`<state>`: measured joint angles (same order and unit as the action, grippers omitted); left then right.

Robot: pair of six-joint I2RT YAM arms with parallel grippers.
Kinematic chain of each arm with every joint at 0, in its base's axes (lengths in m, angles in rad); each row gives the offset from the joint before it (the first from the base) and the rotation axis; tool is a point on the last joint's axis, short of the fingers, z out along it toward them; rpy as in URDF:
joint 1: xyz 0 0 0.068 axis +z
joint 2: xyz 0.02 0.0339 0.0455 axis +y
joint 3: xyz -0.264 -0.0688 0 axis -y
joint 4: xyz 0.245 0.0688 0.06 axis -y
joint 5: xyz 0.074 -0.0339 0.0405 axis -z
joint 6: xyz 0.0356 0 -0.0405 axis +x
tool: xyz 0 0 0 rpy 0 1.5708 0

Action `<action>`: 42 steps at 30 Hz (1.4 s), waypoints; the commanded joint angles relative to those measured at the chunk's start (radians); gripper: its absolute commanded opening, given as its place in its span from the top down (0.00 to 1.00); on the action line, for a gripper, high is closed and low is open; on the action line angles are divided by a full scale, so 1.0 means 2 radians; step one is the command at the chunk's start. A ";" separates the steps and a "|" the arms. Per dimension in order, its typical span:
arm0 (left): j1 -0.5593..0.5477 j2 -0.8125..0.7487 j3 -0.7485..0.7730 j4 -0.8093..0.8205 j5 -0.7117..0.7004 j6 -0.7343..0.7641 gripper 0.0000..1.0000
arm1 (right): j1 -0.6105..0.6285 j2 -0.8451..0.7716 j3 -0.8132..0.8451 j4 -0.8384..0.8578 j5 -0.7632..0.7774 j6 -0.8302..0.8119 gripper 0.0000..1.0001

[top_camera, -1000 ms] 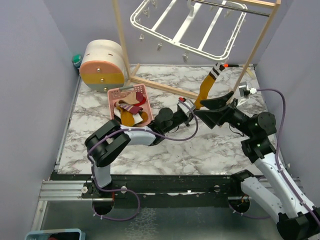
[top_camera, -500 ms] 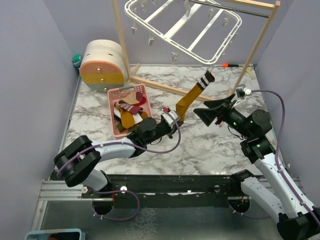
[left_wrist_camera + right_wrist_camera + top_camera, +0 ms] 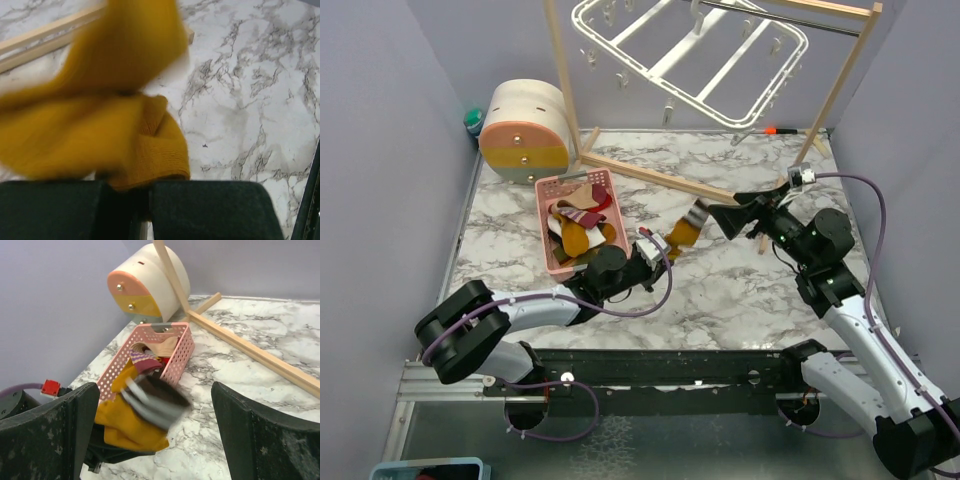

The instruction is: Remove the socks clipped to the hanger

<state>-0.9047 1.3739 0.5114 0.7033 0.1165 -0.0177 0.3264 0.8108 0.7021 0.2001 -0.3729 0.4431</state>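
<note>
Mustard sock (image 3: 680, 233) lower now; pinch in left jaws wrist-view only.

Mustard-yellow fabric sock (image 3: 682, 232) with striped cuff, motion-blurred, frame centre; mixed-colour socks (image 3: 582, 215) heaped left of it; white plastic rectangular hanger (image 3: 670, 50) tilted, top centre.

Motion-blurred, and cropped at top and left of the left wrist view: mustard sock (image 3: 90, 115). Smeared in the right wrist view: striped cuff (image 3: 152, 400). Cropped by the upper picture edge, beyond the far tabletop edge: hanger (image 3: 725, 117). Covered by sock fabric: tips of left gripper (image 3: 142, 192).
</note>
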 commanded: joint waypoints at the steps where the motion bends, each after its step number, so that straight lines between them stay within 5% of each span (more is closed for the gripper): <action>1: 0.001 -0.010 -0.015 -0.027 0.006 0.000 1.00 | 0.002 -0.005 0.024 -0.002 0.046 -0.038 0.01; 12: 0.000 -0.023 -0.024 -0.026 0.021 -0.011 1.00 | 0.002 0.013 0.070 -0.052 0.123 -0.088 0.01; 26: 0.001 -0.056 -0.021 -0.035 0.016 -0.003 1.00 | 0.002 0.036 0.090 -0.049 0.117 -0.075 0.02; 42: 0.008 -0.152 0.060 -0.151 -0.049 0.090 1.00 | 0.002 0.020 0.087 -0.075 0.128 -0.083 0.02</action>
<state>-0.9028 1.1542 0.5629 0.4858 0.0849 0.0750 0.3264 0.8646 0.8520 0.0834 -0.1436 0.2871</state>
